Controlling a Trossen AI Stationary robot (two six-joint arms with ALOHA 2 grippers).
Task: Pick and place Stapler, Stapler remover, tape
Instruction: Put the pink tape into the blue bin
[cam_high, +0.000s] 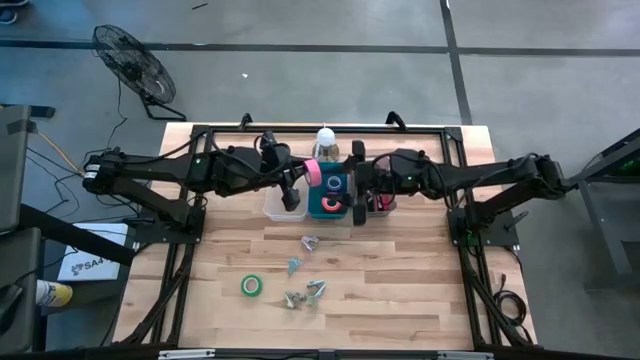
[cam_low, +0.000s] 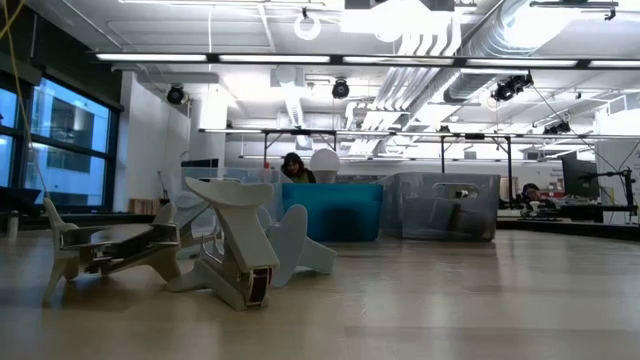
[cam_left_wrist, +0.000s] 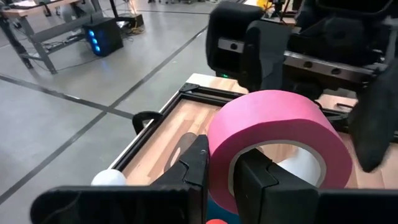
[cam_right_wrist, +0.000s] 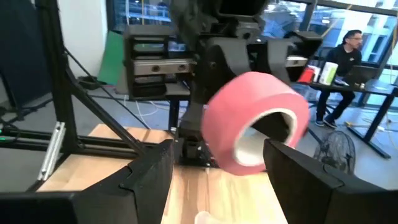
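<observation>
The left hand (cam_left_wrist: 221, 180) grips the pink ring-shaped tape roll (cam_left_wrist: 277, 134) by its wall, above the teal plastic bin (cam_high: 328, 196). The right hand (cam_right_wrist: 217, 165) hovers opposite, spread empty. Hold the roll still until the right hand grips it before letting go.

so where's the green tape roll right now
In the high view the green tape roll lies flat on the table's left front part, away from both arms, just left of the small silvery claw-shaped pieces.
</observation>
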